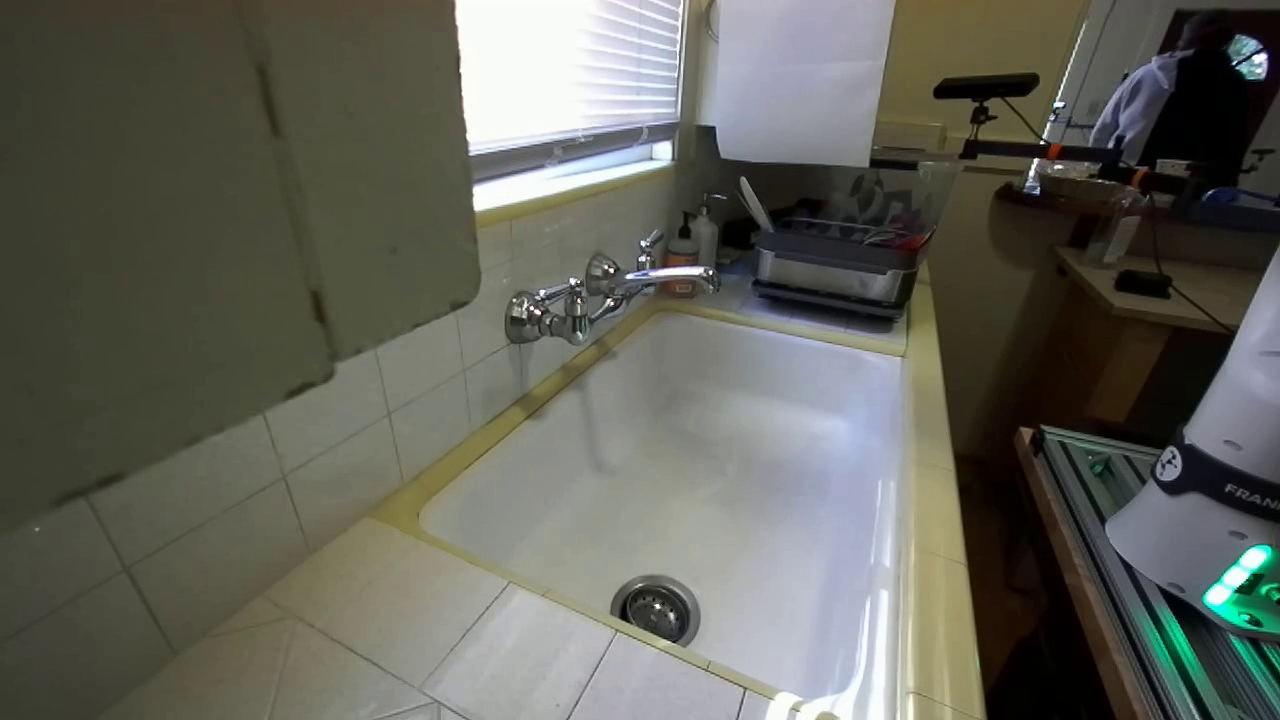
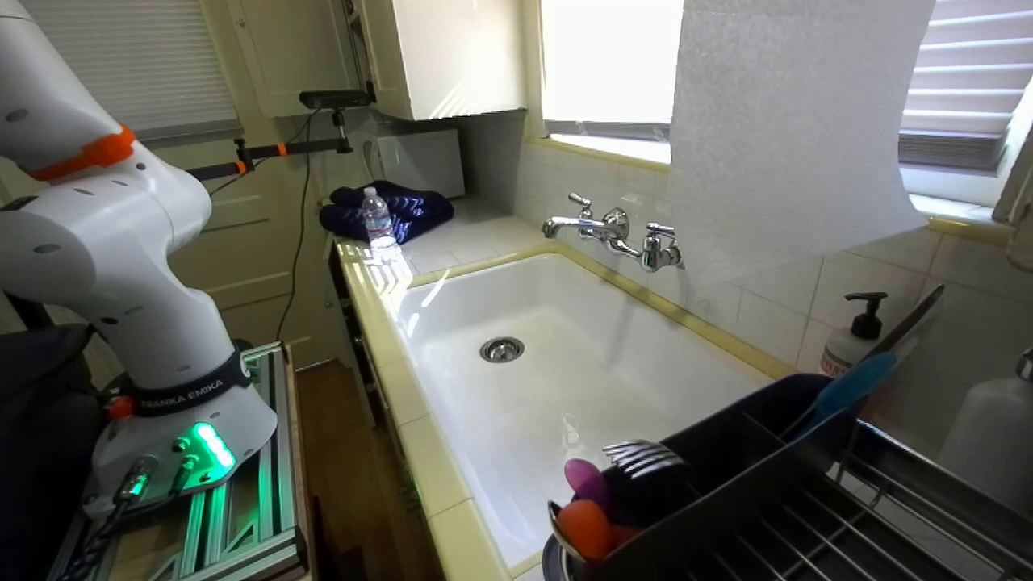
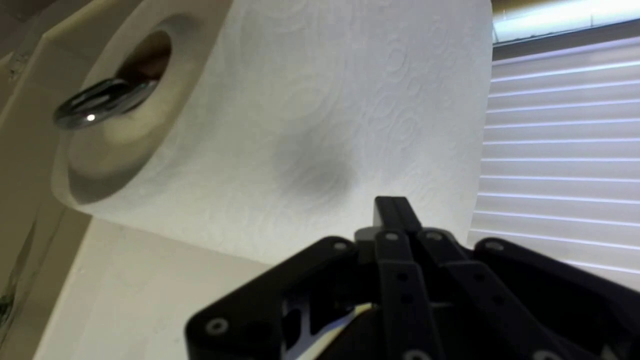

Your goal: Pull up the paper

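In the wrist view the gripper (image 3: 392,201) sat at lower right, its jaws pressed together on nothing visible, and the paper (image 3: 310,110) lay mostly up and left of its tips — width running rightward from the rolled end at upper left — contact impossible to tell.

Site: kitchen, domestic type. Indicators: deep white sink (image 1: 740,480) with drain (image 1: 656,610); chrome wall-mounted faucet (image 1: 668,276); tiled countertop (image 1: 395,605) with yellow edge trim (image 1: 937,460); dish rack (image 1: 832,276) holding fork (image 2: 655,460); pump bottle (image 2: 841,350) near rack; wall cabinet (image 2: 464,60); window blinds (image 1: 635,75) above sink level; paper towel (image 3: 350,125) on roll, wrist view.
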You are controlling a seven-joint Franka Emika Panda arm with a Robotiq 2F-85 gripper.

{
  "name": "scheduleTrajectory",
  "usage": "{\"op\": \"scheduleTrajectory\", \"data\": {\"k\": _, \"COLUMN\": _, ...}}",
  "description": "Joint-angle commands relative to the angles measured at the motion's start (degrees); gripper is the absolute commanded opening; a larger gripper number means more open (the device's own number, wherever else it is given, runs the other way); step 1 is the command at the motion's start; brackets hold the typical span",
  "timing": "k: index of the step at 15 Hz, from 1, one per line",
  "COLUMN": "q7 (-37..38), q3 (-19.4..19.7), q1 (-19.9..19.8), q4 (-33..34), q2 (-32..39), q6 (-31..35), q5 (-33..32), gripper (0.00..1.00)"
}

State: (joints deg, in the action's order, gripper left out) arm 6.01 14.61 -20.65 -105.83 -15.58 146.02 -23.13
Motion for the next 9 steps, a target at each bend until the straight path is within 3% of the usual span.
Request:
{"op": "scheduleTrajectory", "data": {"k": 1, "q7": -2.67, "q3": 1.64, "q1": 0.32, "q4": -0.08, "q2": 1.70, "q6": -0.54, "q5": 3.08, "gripper": 0.00}}
{"op": "scheduleTrajectory", "data": {"k": 9, "q7": -3.64, "q3": 2.75, "q1": -0.05, "q4": 1.40, "q2": 2.18, "q6": 0.43, "q5": 4.77, "gripper": 0.00}}
